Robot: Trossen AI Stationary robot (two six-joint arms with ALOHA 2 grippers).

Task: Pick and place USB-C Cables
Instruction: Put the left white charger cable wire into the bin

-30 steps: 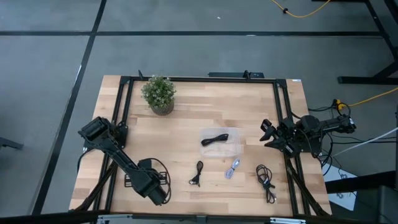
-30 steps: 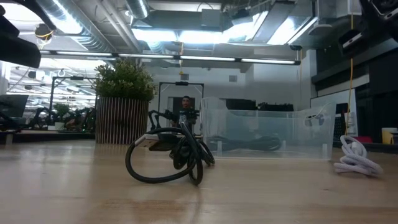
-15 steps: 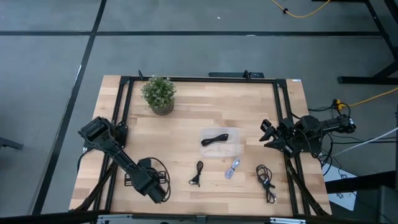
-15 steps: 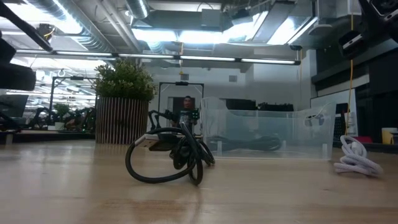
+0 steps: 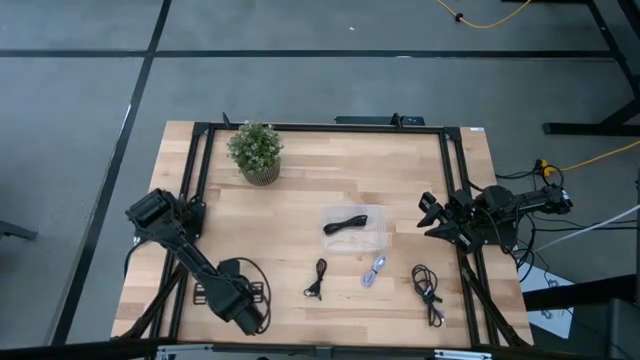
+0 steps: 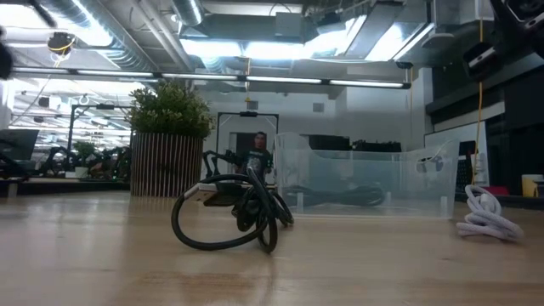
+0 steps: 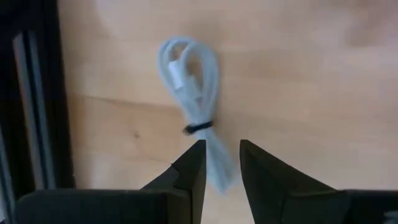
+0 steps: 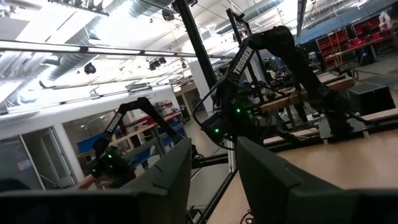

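Note:
My left gripper (image 5: 252, 316) is near the table's front left edge, above a silver-grey braided cable (image 7: 194, 106) tied in a bundle and lying flat on the wood. Its fingers are slightly apart, one on each side of the bundle's tail (image 7: 219, 174). My right gripper (image 5: 428, 217) waits open at the table's right edge. One black cable (image 5: 345, 224) lies in a clear box (image 5: 380, 240). A black cable (image 5: 318, 278), a second silver-grey cable (image 5: 374, 270) and another black cable (image 5: 428, 290) lie on the table.
A potted plant (image 5: 256, 152) stands at the far left of the table. A black frame rail (image 7: 34, 99) runs close beside the cable under my left gripper. In the low view a person (image 6: 259, 146) shows far behind the table.
My left gripper has gone a little toward the table's left and near edges. The arm's dark shape has left the upper left of the low view. The cables lie as before.

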